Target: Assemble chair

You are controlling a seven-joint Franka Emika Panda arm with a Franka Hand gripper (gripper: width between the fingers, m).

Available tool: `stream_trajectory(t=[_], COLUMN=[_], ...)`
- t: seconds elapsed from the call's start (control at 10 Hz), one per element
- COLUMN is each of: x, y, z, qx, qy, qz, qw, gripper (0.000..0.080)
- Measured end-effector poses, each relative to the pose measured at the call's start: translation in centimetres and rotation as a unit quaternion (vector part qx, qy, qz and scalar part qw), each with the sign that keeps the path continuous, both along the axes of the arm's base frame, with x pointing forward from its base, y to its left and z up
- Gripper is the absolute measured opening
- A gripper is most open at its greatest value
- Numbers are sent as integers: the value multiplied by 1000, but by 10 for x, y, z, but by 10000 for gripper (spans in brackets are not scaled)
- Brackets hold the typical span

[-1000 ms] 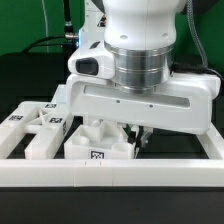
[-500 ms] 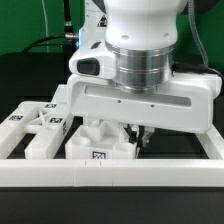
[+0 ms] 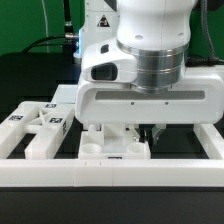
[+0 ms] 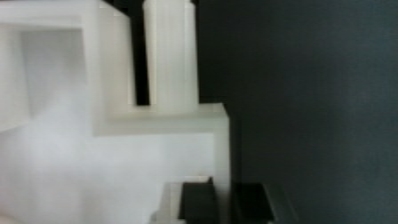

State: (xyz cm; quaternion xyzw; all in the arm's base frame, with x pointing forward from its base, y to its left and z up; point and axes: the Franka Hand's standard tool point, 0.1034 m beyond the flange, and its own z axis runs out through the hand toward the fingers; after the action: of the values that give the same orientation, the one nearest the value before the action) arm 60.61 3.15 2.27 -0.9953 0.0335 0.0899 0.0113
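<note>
So the arm has slid toward the exterior view's right over the last second. The chunky chair piece (image 3: 112,145) under it has gone along and now sits further from the loose parts (image 3: 35,125) on the exterior view's left, just behind the near border rail (image 3: 60,172). The gripper (image 3: 150,132) is clenched around the piece's right side wall, one finger on each side of it. Looks like a grip to reposition it, not a shove.

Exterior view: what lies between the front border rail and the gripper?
A white chair piece, just behind the border rail and held by the gripper; the exterior view shows it.
</note>
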Motion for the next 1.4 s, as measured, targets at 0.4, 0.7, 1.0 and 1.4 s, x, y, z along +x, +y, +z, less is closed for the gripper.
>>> stream_trajectory(t=[0.4, 0.7, 1.0, 1.4], x=[9, 13, 16, 15], y=[21, 43, 64, 78], z=[-3, -3, -2, -2], qx=[0, -2, -4, -4], qy=[-5, -3, -1, -2], qz=[11, 10, 4, 4], qw=[1000, 1000, 1000, 1000], gripper=[32, 32, 32, 32])
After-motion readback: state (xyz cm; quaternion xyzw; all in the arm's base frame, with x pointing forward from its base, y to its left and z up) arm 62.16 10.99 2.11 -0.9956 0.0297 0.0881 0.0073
